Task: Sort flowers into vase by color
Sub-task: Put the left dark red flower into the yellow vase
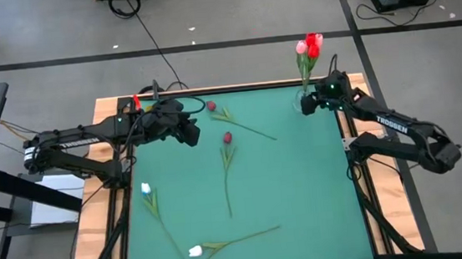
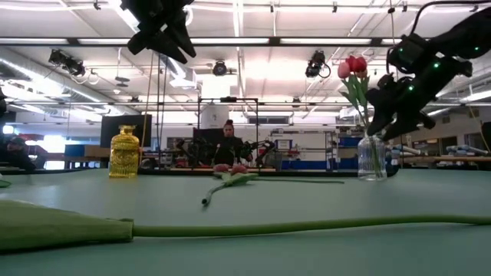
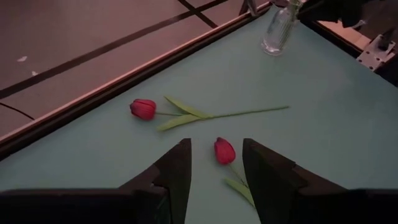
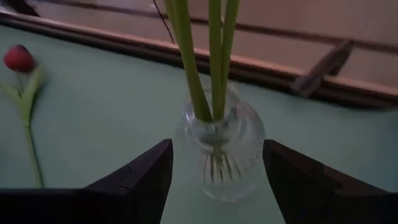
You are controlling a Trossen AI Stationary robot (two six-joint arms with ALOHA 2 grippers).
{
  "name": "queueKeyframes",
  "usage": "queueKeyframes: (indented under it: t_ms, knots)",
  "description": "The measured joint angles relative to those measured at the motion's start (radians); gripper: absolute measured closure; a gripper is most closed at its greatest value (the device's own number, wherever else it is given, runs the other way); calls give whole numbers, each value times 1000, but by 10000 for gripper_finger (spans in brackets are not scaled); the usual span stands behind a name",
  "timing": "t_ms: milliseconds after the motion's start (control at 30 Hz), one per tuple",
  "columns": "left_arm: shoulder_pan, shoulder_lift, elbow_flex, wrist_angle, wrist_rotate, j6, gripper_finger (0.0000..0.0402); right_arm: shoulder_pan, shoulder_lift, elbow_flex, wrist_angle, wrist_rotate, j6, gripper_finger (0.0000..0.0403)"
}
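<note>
Left gripper is hovering over the mat's far-left part, fingers apart and empty. A dark red tulip is lying just right of it, bud near mat centre, stem running toward the near edge. Another dark red tulip is lying by the far edge. Right gripper is straddling the glass vase at the far-right corner, fingers apart. Two white tulips are lying close together near the near-left corner.

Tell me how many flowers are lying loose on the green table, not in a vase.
4. A dark red tulip near the far edge, another dark red tulip mid-table, a white tulip toward the left side, and a second white tulip near the front edge. None seems hidden.
</note>
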Motion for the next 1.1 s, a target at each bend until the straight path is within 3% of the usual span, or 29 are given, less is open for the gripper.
queueKeyframes:
  t_ms: [233, 433, 533, 733, 1100]
  knots:
    - [1, 0, 0, 0, 7, 5, 253, 33, 0, 102, -229, 38, 75, 147]
    - [-1, 50, 0, 62, 164, 50, 253, 66, -1, 195, -436, 25, 209, 147]
    - [-16, 105, 1, 109, 194, 26, 253, 100, -4, 223, -496, -2, 270, 147]
    - [-66, 267, 1, 180, 200, -103, 253, 223, -21, 235, -516, -57, 404, 161]
    - [-136, 512, 0, 242, 198, -429, 253, 519, -78, 235, -503, -16, 623, 186]
